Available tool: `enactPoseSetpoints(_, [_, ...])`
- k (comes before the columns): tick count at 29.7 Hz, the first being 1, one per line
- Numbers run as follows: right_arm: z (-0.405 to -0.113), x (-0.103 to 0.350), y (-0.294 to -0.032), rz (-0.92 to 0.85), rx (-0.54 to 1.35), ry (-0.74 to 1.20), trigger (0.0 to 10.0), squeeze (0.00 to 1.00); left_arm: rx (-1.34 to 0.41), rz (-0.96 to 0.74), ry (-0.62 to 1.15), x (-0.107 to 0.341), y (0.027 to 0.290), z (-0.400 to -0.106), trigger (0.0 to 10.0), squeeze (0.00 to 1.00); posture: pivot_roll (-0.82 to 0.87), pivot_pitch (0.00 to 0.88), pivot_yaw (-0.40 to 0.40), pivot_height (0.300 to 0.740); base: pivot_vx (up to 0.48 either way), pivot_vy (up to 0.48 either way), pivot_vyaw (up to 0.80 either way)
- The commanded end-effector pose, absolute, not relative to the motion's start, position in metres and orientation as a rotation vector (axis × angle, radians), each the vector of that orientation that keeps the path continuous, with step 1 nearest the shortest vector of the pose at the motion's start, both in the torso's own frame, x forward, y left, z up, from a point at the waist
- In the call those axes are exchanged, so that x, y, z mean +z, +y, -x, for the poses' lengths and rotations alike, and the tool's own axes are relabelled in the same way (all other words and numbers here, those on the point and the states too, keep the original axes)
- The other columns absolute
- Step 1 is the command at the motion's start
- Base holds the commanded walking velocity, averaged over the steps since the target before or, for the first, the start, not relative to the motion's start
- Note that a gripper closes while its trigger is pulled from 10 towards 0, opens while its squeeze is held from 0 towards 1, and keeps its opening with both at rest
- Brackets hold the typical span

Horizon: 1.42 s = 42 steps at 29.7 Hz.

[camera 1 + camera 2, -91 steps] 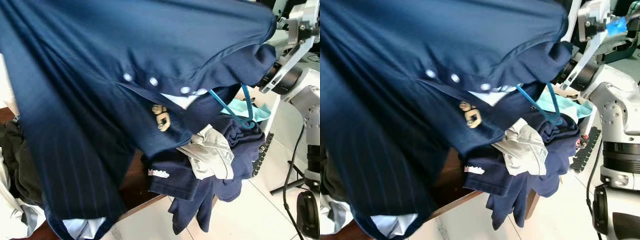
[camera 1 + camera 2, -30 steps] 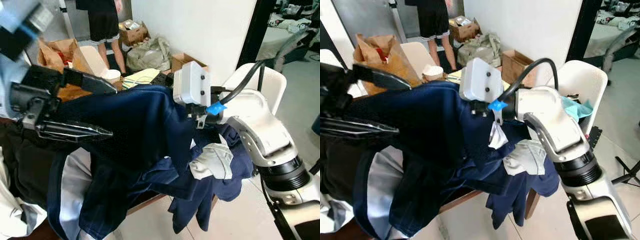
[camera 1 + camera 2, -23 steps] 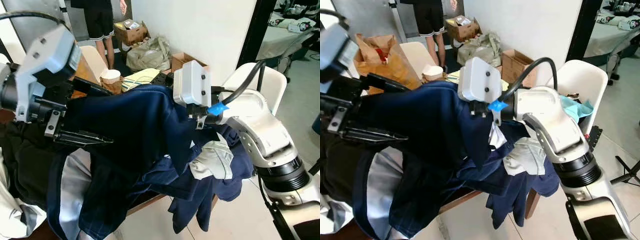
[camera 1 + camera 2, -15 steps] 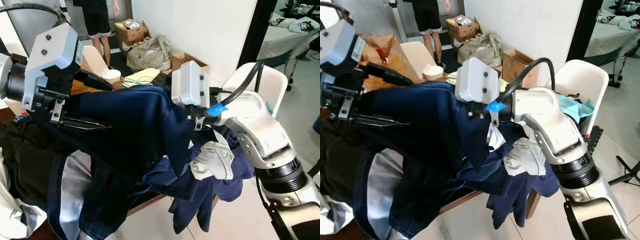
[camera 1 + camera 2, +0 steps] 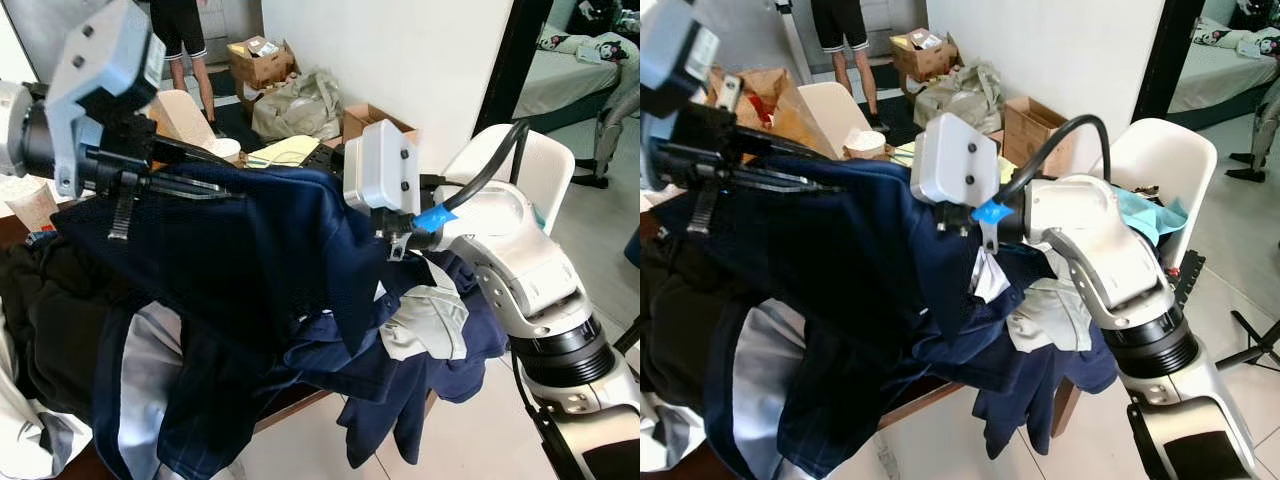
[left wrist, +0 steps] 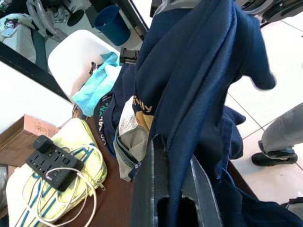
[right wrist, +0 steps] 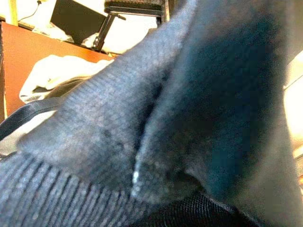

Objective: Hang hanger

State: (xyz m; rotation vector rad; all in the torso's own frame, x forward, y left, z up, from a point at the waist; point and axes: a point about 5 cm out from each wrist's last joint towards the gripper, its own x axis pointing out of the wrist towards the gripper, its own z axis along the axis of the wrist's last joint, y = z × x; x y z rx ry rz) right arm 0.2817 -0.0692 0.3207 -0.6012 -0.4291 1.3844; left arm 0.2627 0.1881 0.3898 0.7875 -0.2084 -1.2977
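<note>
Fabric is what both arms have hold of: a navy shirt hangs stretched between them above the table, its long axis running from the robot's left across to its right. The left gripper is raised at the left end, fingers level and pointing toward the other arm, a fold of the shirt draped over and between them, so I'd judge it pinching cloth. The right gripper is buried under the shirt's far end, just below its white wrist box; whether its fingers are spread or pressed together I cannot tell, since the right wrist view gives mostly ribbed navy knit close up. The hanger itself I cannot make out; presumably it sits inside the shirt near the right arm. That makes the right arm the nearer one to any hook end, forearm bent inward across the pile of clothes and the white chair. No rail is visible, so the coming lift seems to depend on turning toward one. A person stands well back.
</note>
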Motion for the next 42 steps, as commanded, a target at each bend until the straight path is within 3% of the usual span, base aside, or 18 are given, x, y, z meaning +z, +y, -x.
enactPoseSetpoints(1, [-0.276,0.321,-0.066,0.598,1.420,-0.443,10.0,0.00,-1.322,-0.783,-0.241,0.395,0.186,-0.261,0.0,0.00,0.02,0.000,0.053,0.740,0.000,0.000,0.00])
enactPoseSetpoints(5, [-0.276,0.321,-0.066,0.598,1.420,-0.443,10.0,0.00,-1.322,-0.783,-0.241,0.395,0.186,-0.261,0.0,0.00,0.02,0.000,0.053,0.740,0.000,0.000,0.00])
enactPoseSetpoints(6, [-0.278,0.318,-0.066,0.604,1.411,-0.420,10.0,0.00,-1.324,-0.781,-0.252,0.398,0.186,-0.260,0.9,0.00,0.02,0.000,0.052,0.740,0.000,0.000,0.00])
enactPoseSetpoints(18, [-0.320,0.287,-0.098,0.480,1.174,-0.142,10.0,0.00,-1.203,-0.714,-0.414,0.444,0.209,-0.239,2.3,0.00,0.02,0.000,0.041,0.740,0.000,0.000,0.00])
enactPoseSetpoints(29, [-0.332,0.303,-0.118,0.228,1.055,-0.201,10.0,0.00,-1.147,-0.715,-0.393,0.442,0.219,-0.236,3.0,0.00,0.02,0.000,0.038,0.740,0.000,0.000,0.00])
enactPoseSetpoints(40, [-0.319,0.310,-0.132,0.155,1.127,-0.266,10.0,0.00,-1.006,-0.686,-0.382,0.437,0.244,-0.244,2.9,0.00,0.01,0.000,0.037,0.740,0.000,0.000,0.00])
enactPoseSetpoints(42, [-0.300,0.298,-0.122,0.246,1.268,-0.236,10.0,0.00,-0.914,-0.645,-0.462,0.449,0.249,-0.249,3.4,0.00,0.01,0.000,0.042,0.740,0.000,0.000,0.00])
